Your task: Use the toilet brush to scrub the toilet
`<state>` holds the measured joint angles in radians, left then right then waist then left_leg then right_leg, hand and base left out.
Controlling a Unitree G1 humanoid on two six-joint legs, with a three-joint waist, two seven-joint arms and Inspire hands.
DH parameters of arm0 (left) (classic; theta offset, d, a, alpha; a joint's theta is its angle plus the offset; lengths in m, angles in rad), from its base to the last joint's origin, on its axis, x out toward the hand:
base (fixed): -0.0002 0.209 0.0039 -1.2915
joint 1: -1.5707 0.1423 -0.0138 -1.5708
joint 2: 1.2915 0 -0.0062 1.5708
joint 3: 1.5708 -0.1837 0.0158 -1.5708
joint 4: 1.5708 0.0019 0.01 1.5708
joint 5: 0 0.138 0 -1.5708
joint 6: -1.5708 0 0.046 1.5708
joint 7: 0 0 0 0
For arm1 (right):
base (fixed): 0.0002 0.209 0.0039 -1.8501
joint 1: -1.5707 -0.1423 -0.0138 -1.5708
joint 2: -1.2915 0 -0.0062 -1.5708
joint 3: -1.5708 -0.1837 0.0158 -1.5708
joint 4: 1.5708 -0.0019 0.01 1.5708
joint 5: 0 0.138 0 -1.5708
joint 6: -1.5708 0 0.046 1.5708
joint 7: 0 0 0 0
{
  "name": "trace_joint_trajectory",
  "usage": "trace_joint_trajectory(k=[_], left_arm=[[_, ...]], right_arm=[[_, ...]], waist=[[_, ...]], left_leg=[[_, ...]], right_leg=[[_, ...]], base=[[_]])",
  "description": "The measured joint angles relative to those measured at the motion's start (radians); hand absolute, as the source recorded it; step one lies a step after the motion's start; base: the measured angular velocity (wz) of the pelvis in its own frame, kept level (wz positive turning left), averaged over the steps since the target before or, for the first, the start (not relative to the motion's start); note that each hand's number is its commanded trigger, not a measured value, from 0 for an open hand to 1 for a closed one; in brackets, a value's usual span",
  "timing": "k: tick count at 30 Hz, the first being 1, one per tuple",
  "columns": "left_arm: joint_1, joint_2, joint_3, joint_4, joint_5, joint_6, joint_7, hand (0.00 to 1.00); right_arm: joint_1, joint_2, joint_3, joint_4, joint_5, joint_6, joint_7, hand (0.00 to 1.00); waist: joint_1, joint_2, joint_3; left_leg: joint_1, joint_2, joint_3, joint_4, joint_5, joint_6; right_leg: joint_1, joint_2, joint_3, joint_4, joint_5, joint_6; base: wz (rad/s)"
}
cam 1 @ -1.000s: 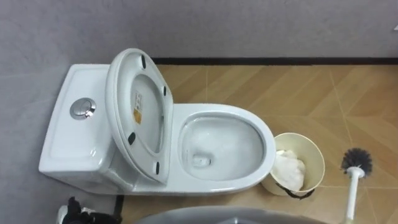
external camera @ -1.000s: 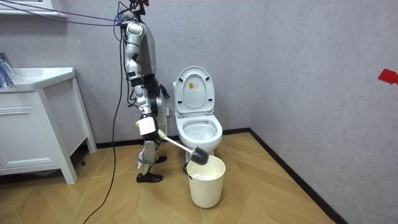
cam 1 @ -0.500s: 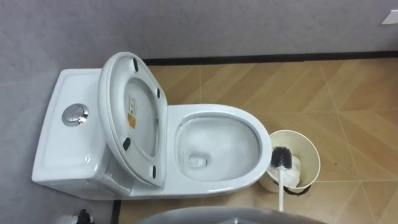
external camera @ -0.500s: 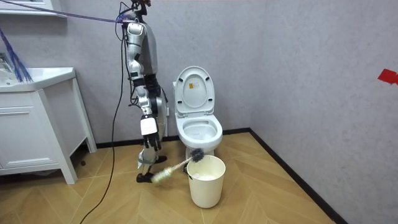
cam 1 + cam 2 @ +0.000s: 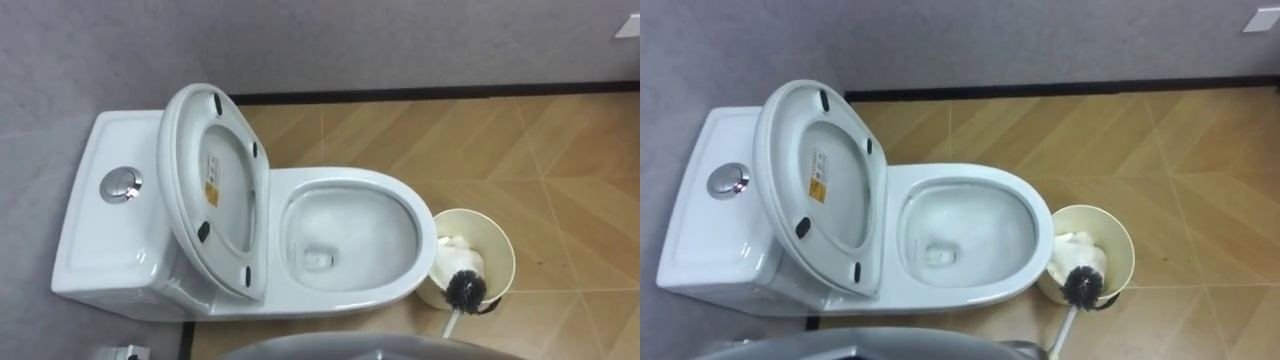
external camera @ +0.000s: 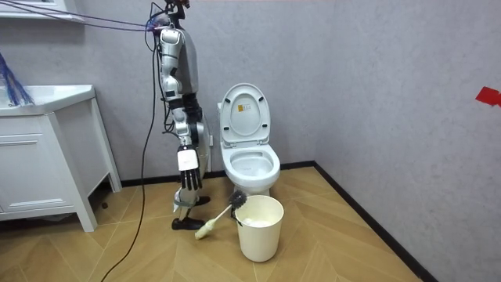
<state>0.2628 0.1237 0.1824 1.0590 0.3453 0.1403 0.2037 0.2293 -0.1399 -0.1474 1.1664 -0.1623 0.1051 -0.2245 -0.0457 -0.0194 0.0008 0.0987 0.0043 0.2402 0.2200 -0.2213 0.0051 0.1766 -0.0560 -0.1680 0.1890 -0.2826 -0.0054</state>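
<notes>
One second sufficed for the brush (image 5: pixel 464 290) to slip from the right robot hand (image 6: pixel 186 178), which hung open beside the toilet (image 5: pixel 345 178), and to settle leaning on the bin (image 5: pixel 511 262), handle on the floor; brushing therefore awaited a re-grasp.

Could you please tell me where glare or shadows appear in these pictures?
Left eye view: a bright glint on the chrome flush button and soft sheen on the toilet rim; the toilet brush bristles read dark against the pale waste bin. Room view: even light, no hard shadows on the floor.
</notes>
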Motion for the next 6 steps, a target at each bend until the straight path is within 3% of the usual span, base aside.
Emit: trace_joint_trajectory(k=[6], left_arm=[[0.003,-0.001,0.001,-0.001,0.001,0.028,-0.042,0.0]], right_arm=[[-0.01,0.003,0.049,0.039,0.004,0.034,0.13,0.0]], waist=[[0.003,-0.004,-0.0019]], left_leg=[[0.0,0.0,0.0,0.001,0.0,0.0]], right_leg=[[0.0,-0.002,0.001,-0.001,0.0,0.0]], base=[[0.0]])
